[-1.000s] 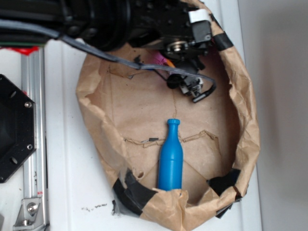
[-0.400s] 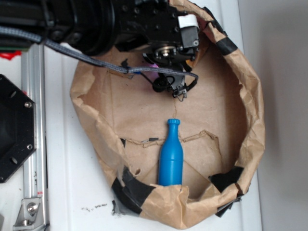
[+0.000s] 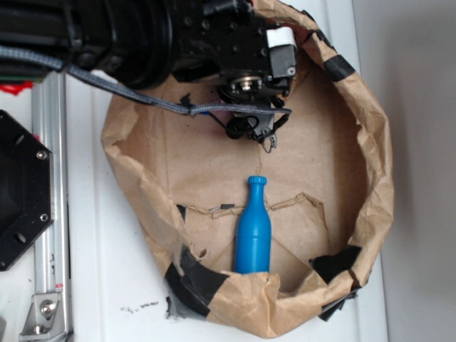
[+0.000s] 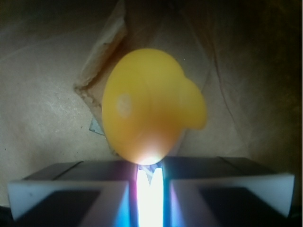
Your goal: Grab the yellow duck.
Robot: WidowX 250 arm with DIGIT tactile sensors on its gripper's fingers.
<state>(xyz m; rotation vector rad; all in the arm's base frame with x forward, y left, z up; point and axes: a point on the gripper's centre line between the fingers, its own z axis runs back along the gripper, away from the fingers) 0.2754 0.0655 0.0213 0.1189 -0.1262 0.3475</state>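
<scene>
My gripper point(image 4: 150, 182) is nearly closed, fingers point(image 4: 71, 189) a slit apart, gripping nothing I can confirm; the yellow duck point(image 4: 149, 113) sits dead ahead (touching? unclear).

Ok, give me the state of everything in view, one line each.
Duck: right in front of the fingers, close to the wrist camera; hidden under the arm in the exterior view; grip not confirmed.
Gripper: fingers nearly together, a thin gap; holding or not, cannot tell.
Bottle: lying flat in the bag, cap toward the arm, untouched.
Paper bag: open, rim rolled down and taped.
</scene>
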